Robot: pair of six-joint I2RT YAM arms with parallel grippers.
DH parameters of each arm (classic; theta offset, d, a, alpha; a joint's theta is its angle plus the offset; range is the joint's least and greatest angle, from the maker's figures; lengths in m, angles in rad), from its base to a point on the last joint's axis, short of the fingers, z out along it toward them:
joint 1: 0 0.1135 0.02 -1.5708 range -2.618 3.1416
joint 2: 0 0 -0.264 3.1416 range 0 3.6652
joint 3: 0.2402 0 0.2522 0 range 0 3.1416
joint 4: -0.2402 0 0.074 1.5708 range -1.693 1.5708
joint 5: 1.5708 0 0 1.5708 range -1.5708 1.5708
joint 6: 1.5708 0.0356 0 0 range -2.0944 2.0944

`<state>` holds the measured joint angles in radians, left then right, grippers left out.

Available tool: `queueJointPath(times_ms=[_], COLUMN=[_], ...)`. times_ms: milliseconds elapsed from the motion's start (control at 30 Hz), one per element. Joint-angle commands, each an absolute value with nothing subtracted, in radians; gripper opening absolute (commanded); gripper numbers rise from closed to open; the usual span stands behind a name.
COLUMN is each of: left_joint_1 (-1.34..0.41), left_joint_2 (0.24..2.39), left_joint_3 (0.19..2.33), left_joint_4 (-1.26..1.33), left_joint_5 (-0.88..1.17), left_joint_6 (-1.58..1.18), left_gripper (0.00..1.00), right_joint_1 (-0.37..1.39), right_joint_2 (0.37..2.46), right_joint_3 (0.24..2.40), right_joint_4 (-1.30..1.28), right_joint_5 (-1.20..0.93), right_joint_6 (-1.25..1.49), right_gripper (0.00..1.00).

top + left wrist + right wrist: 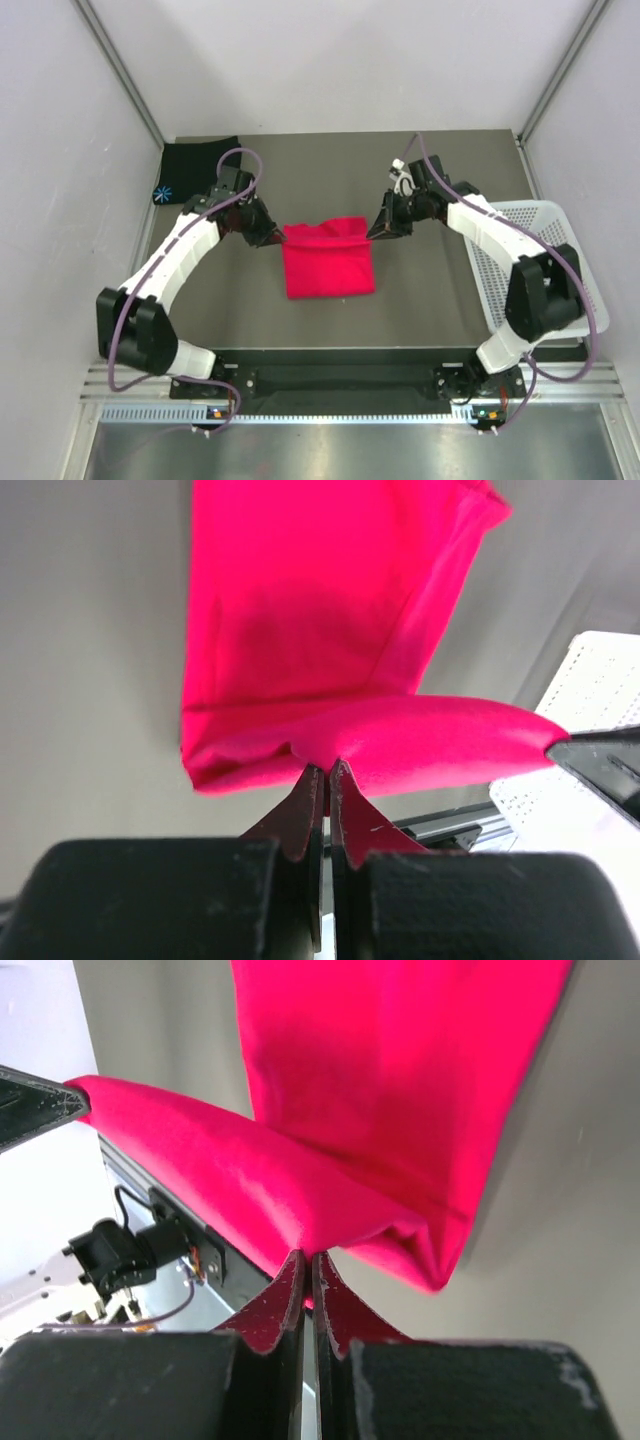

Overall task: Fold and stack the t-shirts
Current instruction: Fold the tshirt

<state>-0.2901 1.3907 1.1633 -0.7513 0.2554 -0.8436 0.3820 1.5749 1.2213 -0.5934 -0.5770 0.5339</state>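
Observation:
The red-pink t-shirt [328, 258] lies partly folded in the middle of the table. My left gripper [277, 237] is shut on its near left corner, and the cloth [330, 630] shows pinched between the jaws in the left wrist view. My right gripper [378, 230] is shut on its near right corner, with the cloth [400, 1090] pinched in the right wrist view. The near edge is lifted between the two grippers. The black t-shirt [195, 165] with a light-blue starburst mark [163, 192] lies folded at the far left corner.
A white perforated basket [535, 255] stands at the right edge of the table, under the right arm. White walls close in the left, right and far sides.

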Motion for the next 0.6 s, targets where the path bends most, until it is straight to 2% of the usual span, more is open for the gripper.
queueJointPath(times_ms=[0, 233, 567], left_joint_1=[-0.25, -0.209, -0.186], left_joint_2=[1.472, 1.626, 1.77], left_joint_3=[1.267, 1.328, 1.399], left_joint_4=[-0.696, -0.666, -0.604], left_joint_5=[0.327, 0.368, 0.384], left_joint_6=[-0.738, -0.707, -0.698], left_gripper=[0.0, 0.0, 0.0], right_joint_1=[0.356, 0.344, 0.302], right_joint_2=[1.653, 1.828, 1.945], right_joint_3=[1.351, 1.474, 1.566], right_joint_4=[-0.581, -0.584, -0.594], right_joint_5=[-0.629, -0.666, -0.684], right_joint_6=[0.486, 0.5, 0.489], right_gripper=[0.0, 0.0, 0.0])
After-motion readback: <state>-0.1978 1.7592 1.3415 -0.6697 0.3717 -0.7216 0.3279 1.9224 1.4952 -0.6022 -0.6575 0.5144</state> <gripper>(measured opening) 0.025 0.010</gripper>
